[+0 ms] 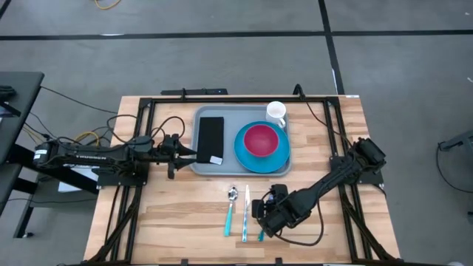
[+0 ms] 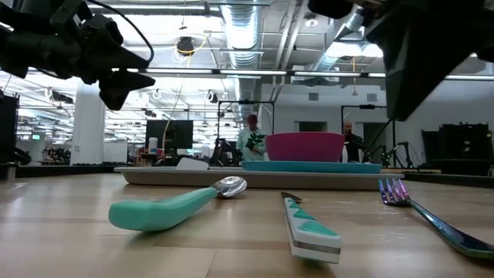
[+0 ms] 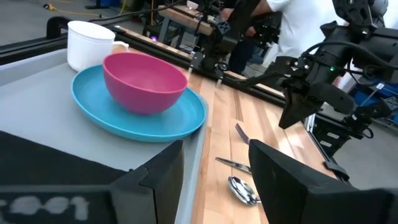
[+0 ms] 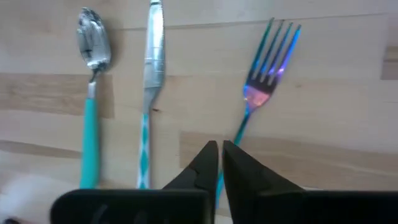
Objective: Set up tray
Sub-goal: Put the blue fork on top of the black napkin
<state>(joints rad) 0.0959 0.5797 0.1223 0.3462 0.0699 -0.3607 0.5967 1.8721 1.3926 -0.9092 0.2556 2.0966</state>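
Note:
The grey-blue tray (image 1: 229, 122) lies flat at the middle of the table's far side. On it are a flat black rectangle (image 1: 211, 139), a round blue plate (image 1: 279, 157) carrying a pink bowl (image 1: 261, 139), and a white cup (image 1: 276, 112). A teal-handled spoon (image 1: 230, 210), a knife (image 1: 246, 214) and a fork (image 4: 268, 62) lie side by side on the wood nearer the table's near edge. My left gripper (image 3: 214, 180) hangs open above the tray's left near corner. My right gripper (image 4: 222, 163) hovers shut over the fork's handle; the low view shows it well above the table.
Black frame rails (image 1: 140, 185) run along the table's left, right and far sides. Cables (image 1: 89, 137) trail beside the left arm. Bare wood (image 1: 185, 214) lies left of the cutlery. People stand in the room behind the table (image 2: 251, 139).

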